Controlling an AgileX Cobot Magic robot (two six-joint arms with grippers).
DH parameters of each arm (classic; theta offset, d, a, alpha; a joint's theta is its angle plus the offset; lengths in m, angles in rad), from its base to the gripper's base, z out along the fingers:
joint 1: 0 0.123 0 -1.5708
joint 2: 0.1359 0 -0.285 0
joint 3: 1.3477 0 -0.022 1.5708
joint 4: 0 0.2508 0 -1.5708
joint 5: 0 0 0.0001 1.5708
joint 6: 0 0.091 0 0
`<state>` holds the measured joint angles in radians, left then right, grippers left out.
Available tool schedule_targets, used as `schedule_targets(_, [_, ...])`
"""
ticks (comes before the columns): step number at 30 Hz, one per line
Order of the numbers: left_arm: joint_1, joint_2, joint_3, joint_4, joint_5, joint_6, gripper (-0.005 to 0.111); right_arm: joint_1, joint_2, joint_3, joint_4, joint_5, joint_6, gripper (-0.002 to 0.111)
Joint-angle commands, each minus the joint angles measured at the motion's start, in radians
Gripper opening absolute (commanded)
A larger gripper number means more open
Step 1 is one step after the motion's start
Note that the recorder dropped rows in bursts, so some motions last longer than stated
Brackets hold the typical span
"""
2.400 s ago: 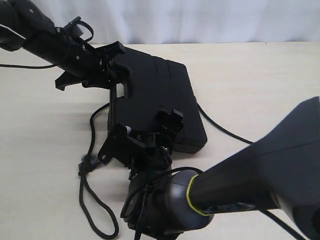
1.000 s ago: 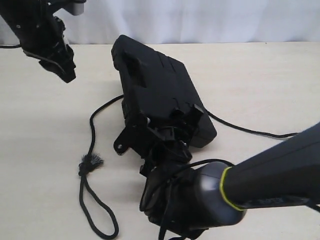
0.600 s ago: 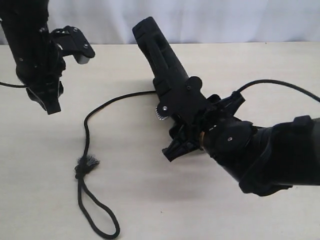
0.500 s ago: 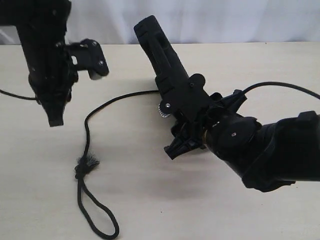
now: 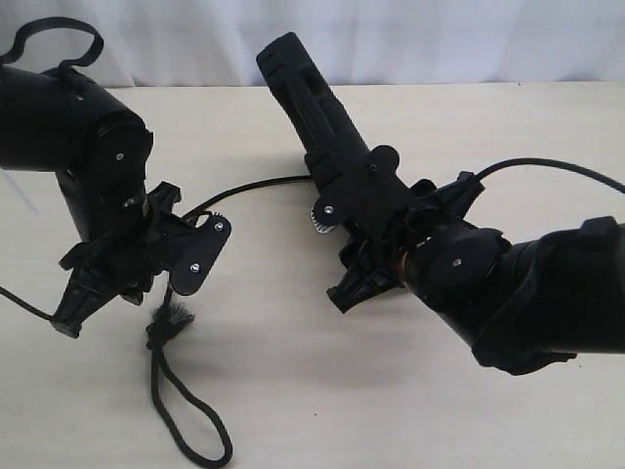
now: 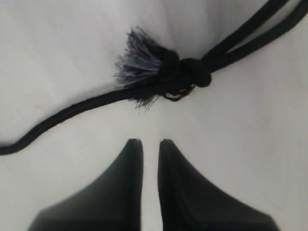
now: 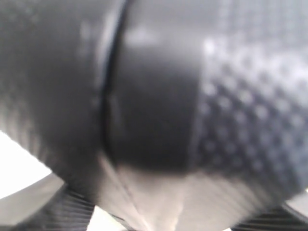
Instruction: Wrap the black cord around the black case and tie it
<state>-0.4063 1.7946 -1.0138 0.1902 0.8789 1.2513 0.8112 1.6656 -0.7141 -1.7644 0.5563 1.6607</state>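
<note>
Case (image 5: 311, 103) contents not visible. It's tipped up off the surface (image 5: 508, 127), top toward 11 o'clock, lower end clamped in right fingers (image 5: 344, 195). Cord (image 5: 159, 386) trails toward 8 o'clock. Over its knot (image 6: 168, 74), left fingers (image 6: 125, 183) nearly closed, empty.

exterior: high, looking down | left wrist: close above cord knot (image 6: 168, 74), also in exterior | right wrist: against case (image 7: 154, 106), blurred

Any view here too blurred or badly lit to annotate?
Exterior view: sharp, evenly lit, only soft shadows. Left wrist view: frayed knot of the black braided cord fairly crisp. Right wrist view: unusable, a close surface, likely the matte black plastic case, fills it out of focus.
</note>
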Motion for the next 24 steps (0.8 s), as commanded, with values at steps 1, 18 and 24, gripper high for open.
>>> schedule_targets(1, [-0.008,-0.008,0.006,-0.099,-0.002,0.145,0.012,-0.007,0.005,0.005,0.020,0.028,0.006,0.004])
schedule_targets(18, [-0.058,-0.008,0.030,-0.128,-0.053,0.202,0.052,-0.007,0.005,0.005,0.020,0.044,0.000,0.004])
schedule_targets(24, [-0.062,-0.008,0.235,0.018,-0.426,0.397,0.052,-0.007,0.007,0.005,0.020,0.081,0.000,0.004])
